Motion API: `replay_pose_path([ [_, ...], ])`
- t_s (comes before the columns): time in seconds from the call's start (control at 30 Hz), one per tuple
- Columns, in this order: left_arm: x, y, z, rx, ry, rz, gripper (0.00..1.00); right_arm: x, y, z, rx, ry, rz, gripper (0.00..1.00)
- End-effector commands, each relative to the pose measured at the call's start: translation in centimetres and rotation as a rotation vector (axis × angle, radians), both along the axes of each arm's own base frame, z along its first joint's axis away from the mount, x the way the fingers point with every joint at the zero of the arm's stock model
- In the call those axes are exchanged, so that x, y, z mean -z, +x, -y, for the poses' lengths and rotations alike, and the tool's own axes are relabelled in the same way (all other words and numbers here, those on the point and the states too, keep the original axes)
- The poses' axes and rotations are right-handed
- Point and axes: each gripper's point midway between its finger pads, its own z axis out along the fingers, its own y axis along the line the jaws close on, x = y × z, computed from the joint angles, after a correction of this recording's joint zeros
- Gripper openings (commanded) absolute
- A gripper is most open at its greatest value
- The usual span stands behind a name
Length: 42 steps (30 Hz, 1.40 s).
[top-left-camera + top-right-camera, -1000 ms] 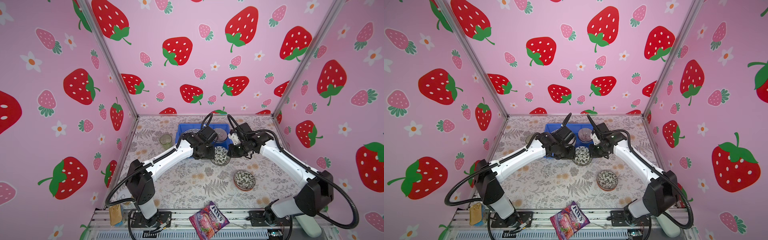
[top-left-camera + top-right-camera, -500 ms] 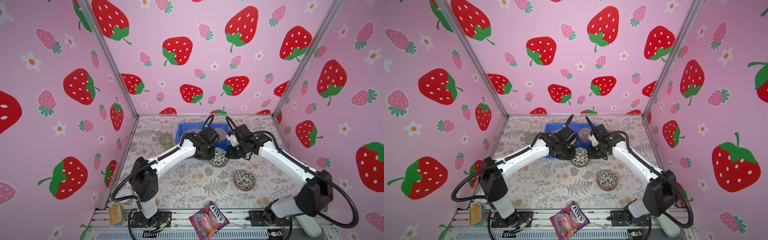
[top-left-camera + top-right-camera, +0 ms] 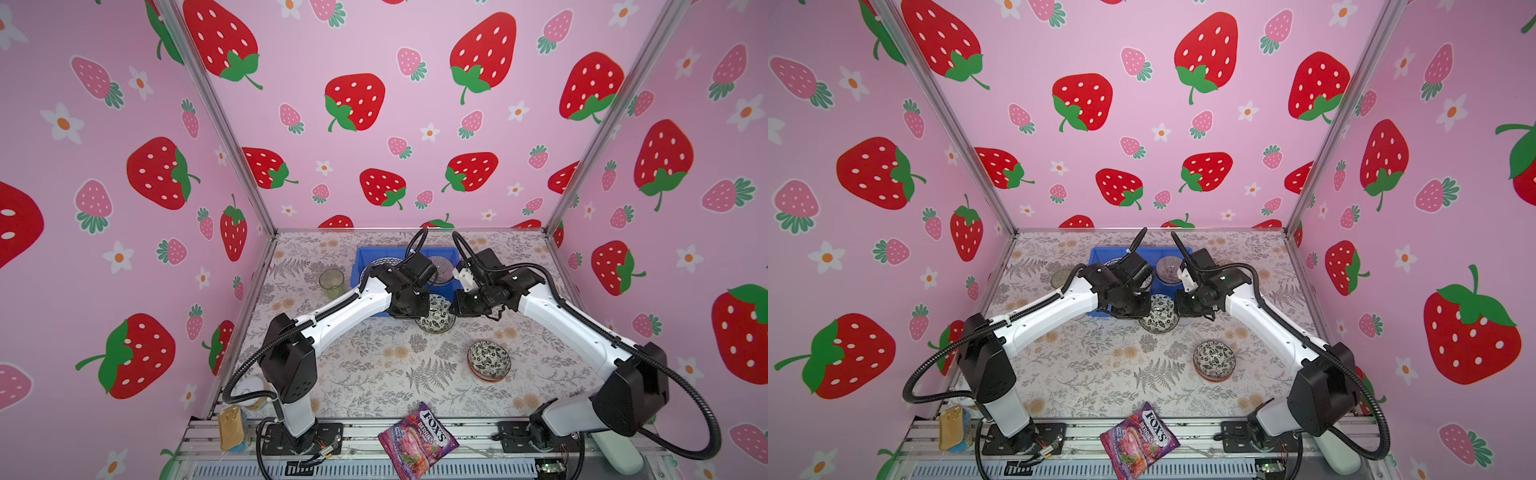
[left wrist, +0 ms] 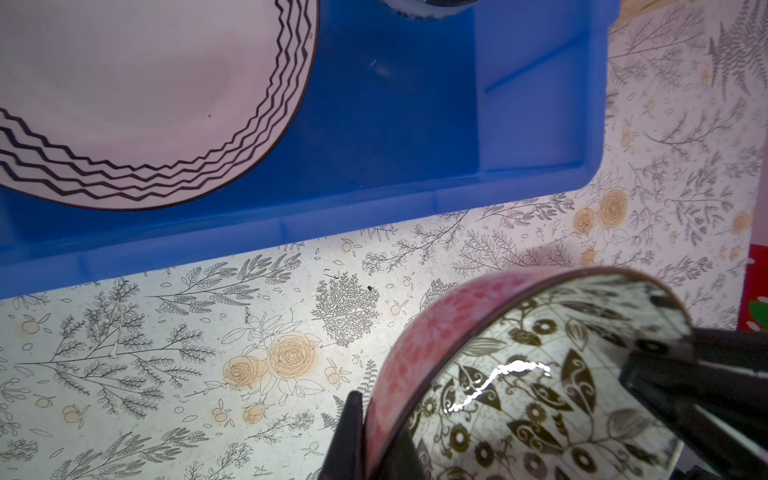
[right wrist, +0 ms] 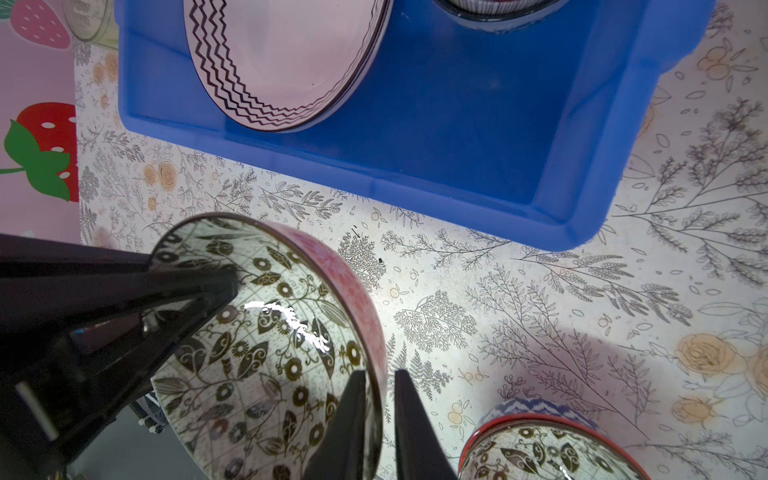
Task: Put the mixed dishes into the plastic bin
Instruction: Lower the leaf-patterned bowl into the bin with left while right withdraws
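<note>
The pink-sided bowl (image 3: 435, 319), with black and white flowers inside, is not yet in the plastic bin (image 3: 376, 254). It hangs tilted just in front of the bin's near wall, close to the right corner, and it seems to be lifted off the table (image 3: 374, 374). The left gripper (image 4: 380, 444) is closed on one side of its rim, with one finger inside and one outside. The right gripper (image 5: 380, 415) stands at the opposite side of the rim with its jaws a little apart. The rim passes between them, but a thin gap shows beside the outer finger, so I judge that it does not pinch the bowl. Two arms on one bowl looks to me like a handover. Inside the bin lie the zigzag plate (image 4: 145, 104), which in the right wrist view seems to rest on a second plate, and a small bowl at the back (image 3: 439, 266). Outside the bin are the second flowered bowl (image 3: 483, 360), on the table well apart toward the front right, and the green tumbler (image 3: 331, 280), just beside the bin on its left in both top views. I cannot find an amber tumbler. So I estimate the task is about half done, with this bowl, the other bowl and the tumbler left to place. The candy bag (image 3: 417, 440) and the tin can (image 3: 232, 428) at the front edge are not dishes.
</note>
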Motion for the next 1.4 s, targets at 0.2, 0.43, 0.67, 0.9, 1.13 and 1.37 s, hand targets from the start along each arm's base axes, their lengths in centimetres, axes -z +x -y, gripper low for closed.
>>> replay_pose_path([
  [0.2, -2.5, 3.5, -1.6, -0.033, -0.008, 0.060, 0.00, -2.1, 0.5, 2.8, 0.059, 0.004, 0.040, 0.74],
  [0.43, -4.2, 8.4, -1.3, -0.032, -0.010, 0.120, 0.00, -4.5, 0.8, 7.6, 0.175, 0.014, 0.074, 1.00],
  [0.67, -4.4, 14.0, 1.2, -0.006, -0.061, 0.177, 0.00, -4.4, -0.6, 10.7, 0.269, 0.012, 0.076, 0.99],
  [0.9, -4.0, 18.1, 2.8, -0.027, -0.136, 0.231, 0.00, -4.5, -1.6, 11.4, 0.300, 0.014, 0.075, 0.99],
  [1.13, -2.0, 19.7, 3.4, -0.034, -0.149, 0.261, 0.00, -4.3, -2.2, 11.8, 0.318, 0.015, 0.076, 0.99],
  [1.37, -0.3, 20.8, 3.9, -0.046, -0.154, 0.262, 0.00, -3.9, -2.6, 12.1, 0.332, 0.020, 0.073, 0.99],
])
